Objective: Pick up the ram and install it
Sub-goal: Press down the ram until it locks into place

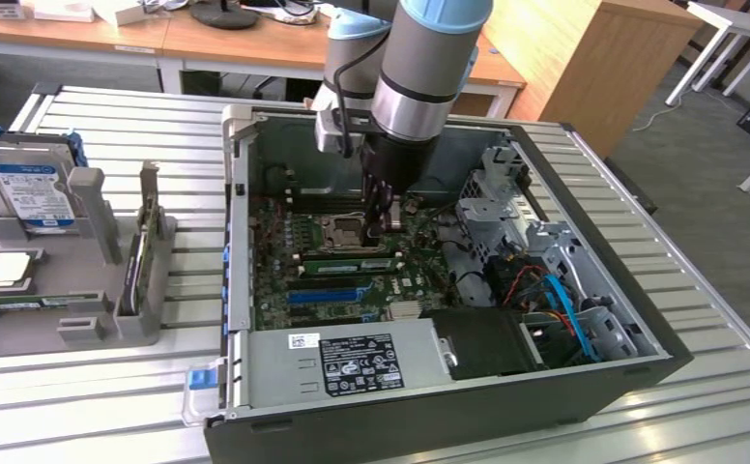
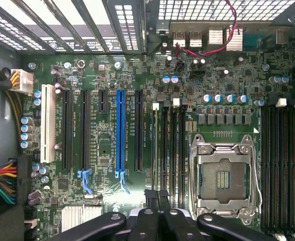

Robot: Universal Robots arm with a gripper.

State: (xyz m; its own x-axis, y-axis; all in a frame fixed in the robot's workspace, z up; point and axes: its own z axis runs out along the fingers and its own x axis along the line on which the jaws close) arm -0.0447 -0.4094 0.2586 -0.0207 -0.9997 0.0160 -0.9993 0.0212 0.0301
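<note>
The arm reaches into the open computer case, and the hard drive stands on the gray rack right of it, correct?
No. The exterior view shows the hard drive on the gray rack at that view's left of the case, not right.

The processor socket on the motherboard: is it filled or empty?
Empty. The processor socket shows bare contact pads inside its metal frame, with no chip seated.

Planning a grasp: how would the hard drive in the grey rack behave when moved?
The hard drive looks rigid, probably heavy: a metal-cased block. Standing on edge in the grey rack, it might tip if pushed.
</note>
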